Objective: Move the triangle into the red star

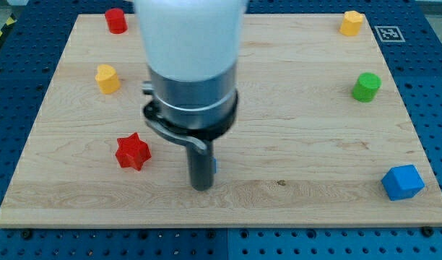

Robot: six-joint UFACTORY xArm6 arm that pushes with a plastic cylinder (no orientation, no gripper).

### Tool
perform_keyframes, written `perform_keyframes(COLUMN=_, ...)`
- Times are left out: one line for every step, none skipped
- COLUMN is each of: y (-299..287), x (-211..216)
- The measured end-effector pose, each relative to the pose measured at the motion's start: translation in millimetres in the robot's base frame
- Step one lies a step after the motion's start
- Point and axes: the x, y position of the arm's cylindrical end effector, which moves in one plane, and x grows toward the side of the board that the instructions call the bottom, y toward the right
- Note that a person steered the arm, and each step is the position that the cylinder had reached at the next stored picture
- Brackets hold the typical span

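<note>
The red star (132, 152) lies on the wooden board (293, 144) at the lower left. My tip (201, 188) rests on the board to the star's right, about a hand's width away. A sliver of a blue block (214, 165) shows just behind the rod on its right side; its shape cannot be made out, the rod hides most of it. It seems to touch the rod. The arm's white and grey body covers the board's upper middle.
A red cylinder (116, 20) stands at the top left, a yellow block (107, 78) below it. A yellow block (352, 22) is at the top right, a green block (365, 87) below it, a blue cube-like block (402, 181) at the bottom right.
</note>
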Motion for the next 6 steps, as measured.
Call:
perform_keyframes(y=2, x=22)
perform_keyframes(y=50, x=31)
perform_keyframes(y=64, x=-13)
perform_keyframes(y=48, x=-29)
perform_keyframes(y=33, x=-29)
perform_keyframes(y=-8, x=-29)
